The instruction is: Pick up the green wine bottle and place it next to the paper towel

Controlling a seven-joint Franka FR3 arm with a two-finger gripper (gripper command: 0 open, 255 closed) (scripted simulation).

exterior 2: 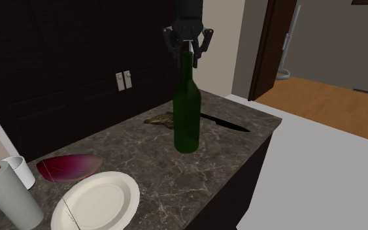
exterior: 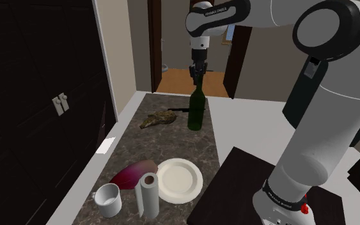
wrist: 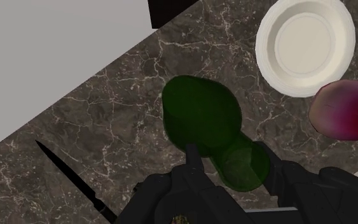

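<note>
The dark green wine bottle [exterior: 197, 112] [exterior 2: 187, 117] stands upright on the dark marble counter [exterior: 172, 144], toward its far end. My black gripper [exterior: 198, 78] [exterior 2: 187, 51] hangs straight above it, fingers open and straddling the top of the neck without clasping it. In the wrist view the bottle [wrist: 199, 111] sits between the fingers of the gripper [wrist: 231, 159], its mouth close to one of them. The paper towel roll [exterior: 148, 195] [exterior 2: 9, 196] stands upright at the counter's near end in the shoulder view, far from the bottle.
A white plate [exterior: 180, 180] [exterior 2: 97, 202] [wrist: 304, 41], a red-purple vegetable [exterior: 133, 174] [exterior 2: 68, 166] [wrist: 346, 108] and a white mug [exterior: 109, 199] sit by the roll. A black knife [exterior 2: 225, 123] [wrist: 69, 175] and a brownish lump [exterior: 158, 119] lie near the bottle.
</note>
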